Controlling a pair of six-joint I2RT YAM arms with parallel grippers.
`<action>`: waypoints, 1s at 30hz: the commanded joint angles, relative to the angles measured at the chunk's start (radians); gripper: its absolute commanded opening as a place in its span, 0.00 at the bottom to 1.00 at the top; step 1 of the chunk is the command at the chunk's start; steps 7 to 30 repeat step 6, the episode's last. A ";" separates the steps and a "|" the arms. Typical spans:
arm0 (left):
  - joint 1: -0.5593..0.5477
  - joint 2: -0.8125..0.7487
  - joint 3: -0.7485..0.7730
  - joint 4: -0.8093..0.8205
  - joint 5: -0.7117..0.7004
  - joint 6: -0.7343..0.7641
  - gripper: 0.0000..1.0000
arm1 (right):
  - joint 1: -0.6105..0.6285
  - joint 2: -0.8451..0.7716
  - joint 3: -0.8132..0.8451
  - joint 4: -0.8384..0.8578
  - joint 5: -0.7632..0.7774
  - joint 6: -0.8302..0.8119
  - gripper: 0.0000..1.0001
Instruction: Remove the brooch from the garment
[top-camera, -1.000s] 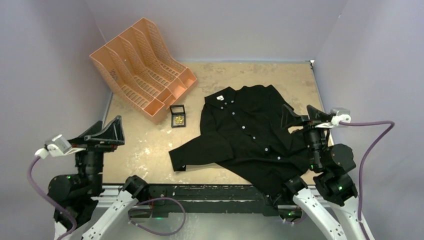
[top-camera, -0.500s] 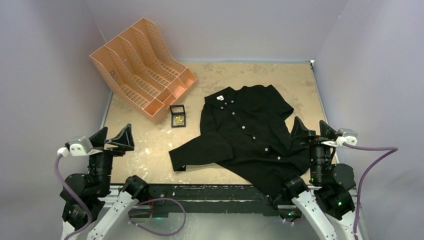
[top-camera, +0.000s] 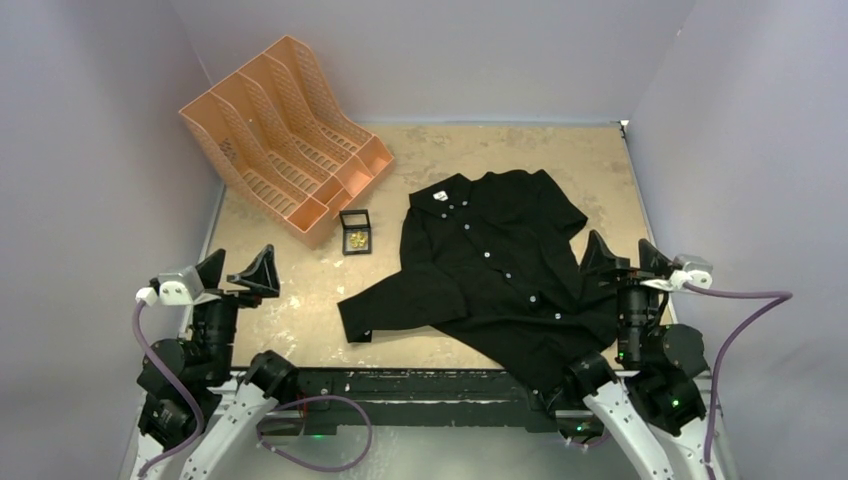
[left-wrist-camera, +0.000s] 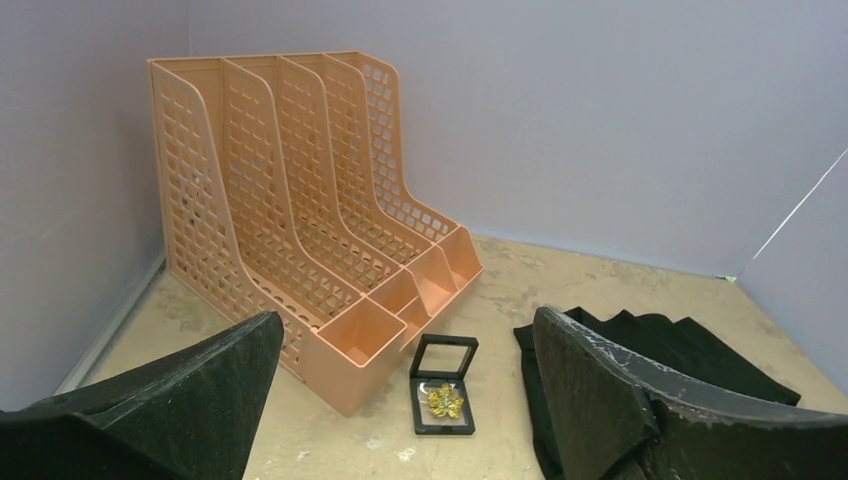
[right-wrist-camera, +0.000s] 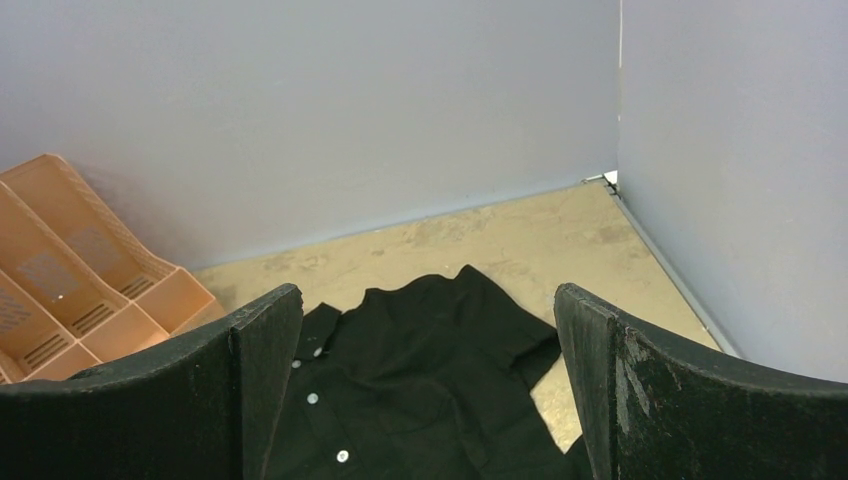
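Note:
The brooch (top-camera: 356, 239), a tiny gold leaf pin, lies inside a small open black box (top-camera: 355, 218) on the table, left of the garment; it also shows in the left wrist view (left-wrist-camera: 444, 401). The garment (top-camera: 490, 270) is a black buttoned shirt spread flat at centre right, and it also shows in the right wrist view (right-wrist-camera: 430, 370). My left gripper (top-camera: 240, 268) is open and empty at the near left, well short of the box. My right gripper (top-camera: 620, 255) is open and empty at the shirt's right edge.
An orange slotted desk organiser (top-camera: 285, 130) lies at the back left, just behind the box. Grey walls close in the table on the left, back and right. The shirt's hem hangs over the near table edge (top-camera: 400, 372).
Both arms have drawn back toward the near edge. The left gripper moved right and lower. The right gripper moved away from the shirt's right sleeve. Shirt, box and brooch have not moved.

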 joint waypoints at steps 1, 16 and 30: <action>0.033 -0.005 -0.013 0.048 0.043 0.030 0.94 | -0.001 0.013 -0.012 0.049 0.003 -0.024 0.98; 0.078 -0.005 -0.023 0.064 0.074 0.030 0.95 | -0.007 0.016 -0.024 0.066 0.001 -0.032 0.98; 0.078 -0.005 -0.023 0.064 0.074 0.030 0.95 | -0.007 0.016 -0.024 0.066 0.001 -0.032 0.98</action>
